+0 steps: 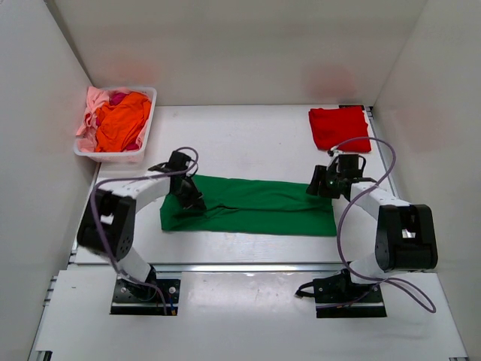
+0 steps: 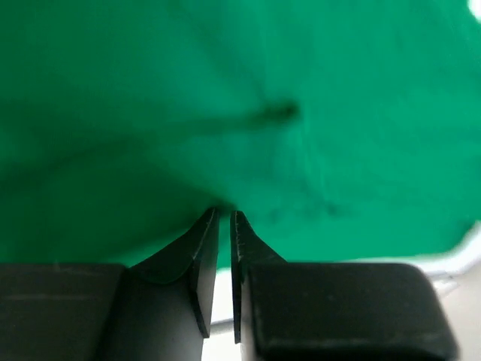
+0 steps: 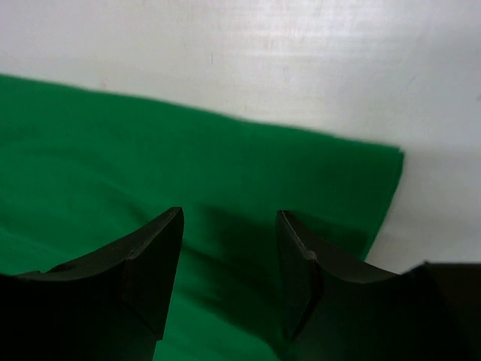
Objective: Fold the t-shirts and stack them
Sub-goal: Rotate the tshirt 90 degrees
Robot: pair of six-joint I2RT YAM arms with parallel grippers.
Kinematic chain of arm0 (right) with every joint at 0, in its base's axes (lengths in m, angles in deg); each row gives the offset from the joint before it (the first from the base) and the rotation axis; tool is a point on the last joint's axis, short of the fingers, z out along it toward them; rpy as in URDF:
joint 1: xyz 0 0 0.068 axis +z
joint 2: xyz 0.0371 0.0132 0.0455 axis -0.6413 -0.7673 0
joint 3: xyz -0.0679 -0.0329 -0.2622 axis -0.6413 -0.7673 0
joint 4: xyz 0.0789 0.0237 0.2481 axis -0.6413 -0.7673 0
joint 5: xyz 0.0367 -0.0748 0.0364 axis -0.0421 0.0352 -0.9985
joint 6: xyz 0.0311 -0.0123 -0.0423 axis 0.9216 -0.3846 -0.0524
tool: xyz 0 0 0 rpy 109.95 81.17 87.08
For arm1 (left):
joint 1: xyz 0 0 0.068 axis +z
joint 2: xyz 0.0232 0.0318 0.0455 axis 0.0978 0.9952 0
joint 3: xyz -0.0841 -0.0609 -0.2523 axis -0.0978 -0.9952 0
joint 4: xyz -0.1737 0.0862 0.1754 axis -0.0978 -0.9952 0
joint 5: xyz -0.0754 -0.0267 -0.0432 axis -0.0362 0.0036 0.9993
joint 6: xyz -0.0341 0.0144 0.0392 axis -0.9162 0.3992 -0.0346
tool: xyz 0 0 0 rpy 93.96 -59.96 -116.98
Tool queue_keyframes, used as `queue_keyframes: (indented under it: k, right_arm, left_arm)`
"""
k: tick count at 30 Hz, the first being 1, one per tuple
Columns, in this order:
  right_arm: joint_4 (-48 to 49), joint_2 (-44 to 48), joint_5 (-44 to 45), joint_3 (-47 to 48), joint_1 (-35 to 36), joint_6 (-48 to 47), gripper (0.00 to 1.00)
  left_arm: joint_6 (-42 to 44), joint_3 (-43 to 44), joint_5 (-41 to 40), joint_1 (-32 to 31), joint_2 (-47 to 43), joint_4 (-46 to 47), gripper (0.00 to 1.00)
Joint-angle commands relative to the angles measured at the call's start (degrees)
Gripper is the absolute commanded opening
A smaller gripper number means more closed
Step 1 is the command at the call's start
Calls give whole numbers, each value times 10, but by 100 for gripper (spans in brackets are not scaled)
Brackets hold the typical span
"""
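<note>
A dark green t-shirt (image 1: pixel 248 204) lies folded into a long strip across the middle of the table. My left gripper (image 1: pixel 192 199) rests low on its left end. In the left wrist view the gripper (image 2: pixel 224 212) has its jaws only a narrow slit apart, with bare table showing between them and the tips at the green cloth (image 2: pixel 301 75). My right gripper (image 1: pixel 316 186) hovers over the strip's right end. The right wrist view shows this gripper (image 3: pixel 229 213) half open above the green cloth (image 3: pixel 113 150), gripping nothing. A folded red t-shirt (image 1: pixel 340 128) lies at the back right.
A white basket (image 1: pixel 147 132) at the back left holds crumpled orange (image 1: pixel 124 120), pink (image 1: pixel 92 109) and magenta (image 1: pixel 118 98) shirts. White walls close in the table on the left, back and right. The right wrist view shows bare white table (image 3: pixel 301 60) past the shirt's edge.
</note>
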Motion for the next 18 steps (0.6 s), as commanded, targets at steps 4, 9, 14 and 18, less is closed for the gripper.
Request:
queue_keyframes:
  k: [4,9,14,18]
  right_arm:
    - [-51,20,8,-47,25,22,50]
    - [-98,81,42,-97,78,87,50]
    - [-84,149,28,-165,174,188,50]
    - [-42,206,33,-214,245,264,52]
  left_arm:
    - [35,179,-95,-34,159,-59,24]
    - [28,290,-98,-24,278,-40,24]
    - [57,488,-96,-16,409,-85,22]
    - [108,712,-104,-14,544,-195,21]
